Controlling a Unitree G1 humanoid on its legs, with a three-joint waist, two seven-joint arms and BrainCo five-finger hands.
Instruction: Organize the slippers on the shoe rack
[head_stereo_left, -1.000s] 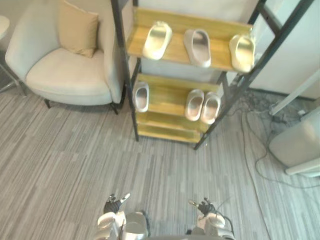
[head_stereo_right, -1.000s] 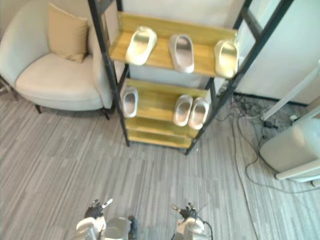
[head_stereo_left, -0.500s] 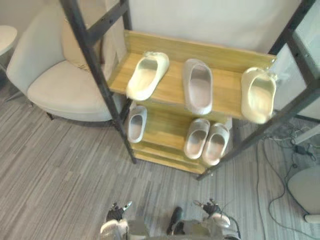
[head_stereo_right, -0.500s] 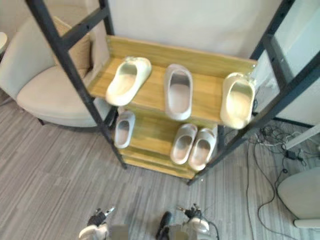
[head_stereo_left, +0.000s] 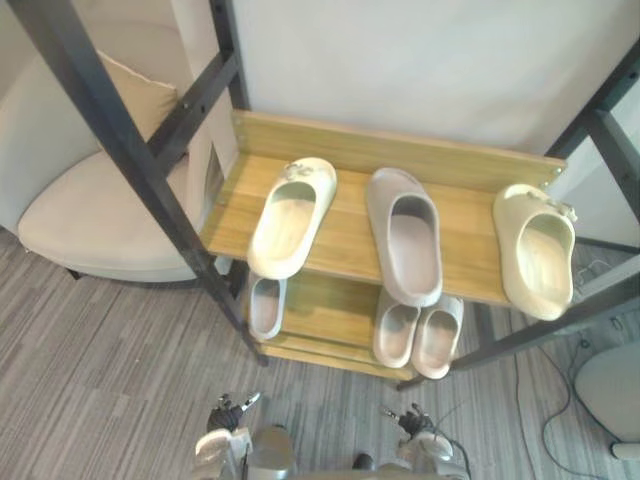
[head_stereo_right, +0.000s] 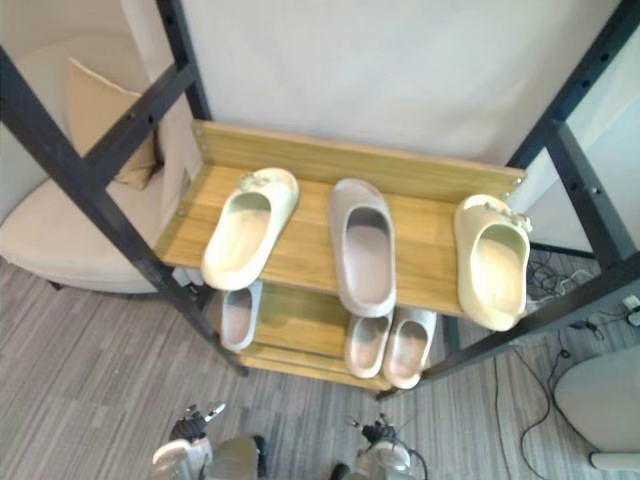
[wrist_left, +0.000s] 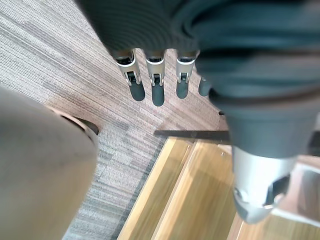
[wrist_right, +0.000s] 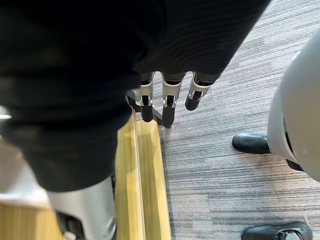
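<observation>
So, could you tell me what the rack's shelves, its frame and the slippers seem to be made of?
The shelves look like matte wood or wood-look board, with visible grain. The frame is probably black-painted metal: slim bars with holes. The slippers seem moulded foam or rubber, smooth and seamless.

Side by side on the top shelf of a black-framed shoe rack (head_stereo_right: 420, 175): a left cream slipper (head_stereo_right: 250, 227), a grey slipper (head_stereo_right: 362, 247) and a right cream slipper (head_stereo_right: 492, 262). Below sit a single slipper (head_stereo_right: 237, 315) and a grey pair (head_stereo_right: 390, 345).
</observation>
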